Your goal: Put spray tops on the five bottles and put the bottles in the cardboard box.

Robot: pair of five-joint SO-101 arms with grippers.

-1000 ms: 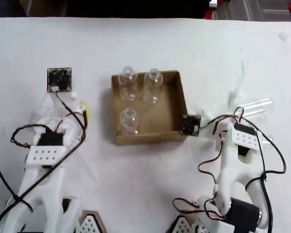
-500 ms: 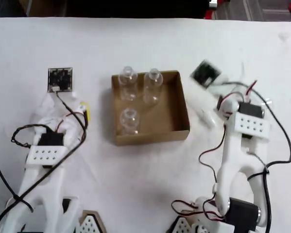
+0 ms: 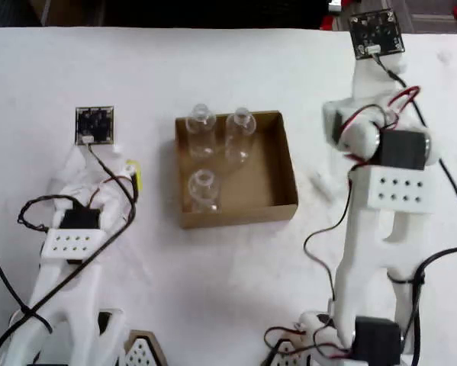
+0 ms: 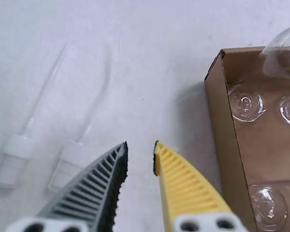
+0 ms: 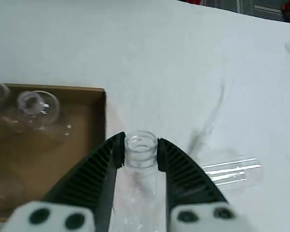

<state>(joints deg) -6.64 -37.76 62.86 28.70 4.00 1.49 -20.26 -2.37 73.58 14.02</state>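
Over on the right, the right pincer [image 5: 140, 146] has its two black fingers closed on a clear bottle [image 5: 139, 183], gripping just below the neck (the mouth is open and sits right at the fingertips). It is near the corner of the cardboard box [image 3: 289, 164]. A second bottle [image 5: 229, 171] lies on its side on the table [image 3: 213, 69] a little beyond. Three open-necked bottles [image 3: 203, 187] stand in the box. The left pincer [image 4: 140, 147] is parted by a narrow gap and holds nothing. Two spray tops [image 4: 69, 162] lie flat just beside its grey finger, and the box is on its yellow side.
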